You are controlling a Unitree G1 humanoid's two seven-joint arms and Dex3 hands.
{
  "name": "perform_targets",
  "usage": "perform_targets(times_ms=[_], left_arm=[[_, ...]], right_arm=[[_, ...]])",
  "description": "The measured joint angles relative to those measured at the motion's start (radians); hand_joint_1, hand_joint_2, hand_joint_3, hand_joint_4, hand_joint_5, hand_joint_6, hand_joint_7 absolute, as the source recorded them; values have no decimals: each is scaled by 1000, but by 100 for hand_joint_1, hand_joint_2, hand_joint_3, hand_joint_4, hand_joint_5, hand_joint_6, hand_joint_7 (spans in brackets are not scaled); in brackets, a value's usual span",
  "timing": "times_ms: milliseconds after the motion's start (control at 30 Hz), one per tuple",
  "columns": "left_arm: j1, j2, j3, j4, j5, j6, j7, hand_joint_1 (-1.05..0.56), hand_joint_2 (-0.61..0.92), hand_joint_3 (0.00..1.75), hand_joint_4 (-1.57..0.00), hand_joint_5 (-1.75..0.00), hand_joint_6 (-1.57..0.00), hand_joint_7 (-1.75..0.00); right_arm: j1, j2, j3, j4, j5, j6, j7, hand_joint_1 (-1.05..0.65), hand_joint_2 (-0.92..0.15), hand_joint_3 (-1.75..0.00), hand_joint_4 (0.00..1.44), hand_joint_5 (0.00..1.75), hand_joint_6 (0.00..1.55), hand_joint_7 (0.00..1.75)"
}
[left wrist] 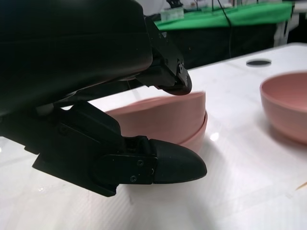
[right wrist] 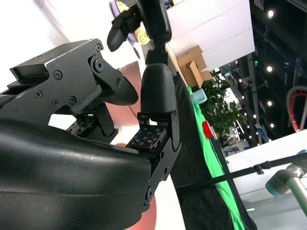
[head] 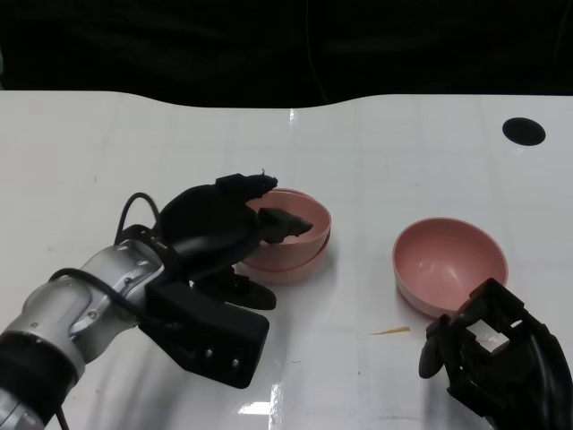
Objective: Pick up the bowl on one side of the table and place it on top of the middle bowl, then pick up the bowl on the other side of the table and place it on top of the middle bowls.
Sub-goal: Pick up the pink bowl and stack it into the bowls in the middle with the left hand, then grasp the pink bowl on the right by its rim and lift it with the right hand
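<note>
The pink plastic bowl (head: pixel 304 226) that your left robot hand (head: pixel 235 228) has just let go of sits nested in a second pink bowl (head: pixel 288 265) at the middle of the white tabletop (head: pixel 179 143); the left wrist view shows two rims, one just above the other, so the first stacking looks done or nearly so. That hand's fingers are spread open at the near-left rim, one finger above the bowl and the thumb outside below it.

For this step, I judge you should keep those fingers spread while lifting the hand, and draw it up and back toward the near left, so no fingertip catches the rim and tips the top bowl off its seat. Check that the two rims look level before you draw away.

The third pink bowl (head: pixel 450 265) stands alone to the right, well apart from the stack, upright and empty. Your right robot hand (head: pixel 488 354) waits just beside its near edge, not touching it as far as the head view shows; its fingers are apart and hold nothing. When that bowl's turn comes, take it by the near rim in the same way.

The count: three pink bowls, two of them stacked and one single. There are two robot hands, a round black disc (head: pixel 523 131) at the far right, and a thin orange sliver (head: pixel 390 331) on the tabletop near the right bowl.
</note>
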Motion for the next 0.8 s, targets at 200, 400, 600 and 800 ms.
perform_targets(times_ms=[200,400,600,800], left_arm=[[166,46,128,-202,-37,-10,79,-64,92,31,-28,-8,-59,-4],[308,29,307,-298,-200,-129,238,-33,92,12,-61,-19,-80,-9],[432,12,410,-395,-627,-128,60,1,91,38,-63,-109,-99,-14],[575,-42,489,-543,-1121,137,-168,20,85,113,-60,-172,-57,-154]], right_arm=[[-2,0,-3,-2,0,9,-5,-2,-59,-117,88,173,76,150],[-1,-1,-5,-7,1,19,-9,-2,-57,-119,89,172,77,149],[-3,-1,-8,-9,7,33,-7,-3,-59,-114,89,171,77,146],[-5,-1,-14,-3,-19,-4,-11,-1,-58,-112,88,171,76,146]])
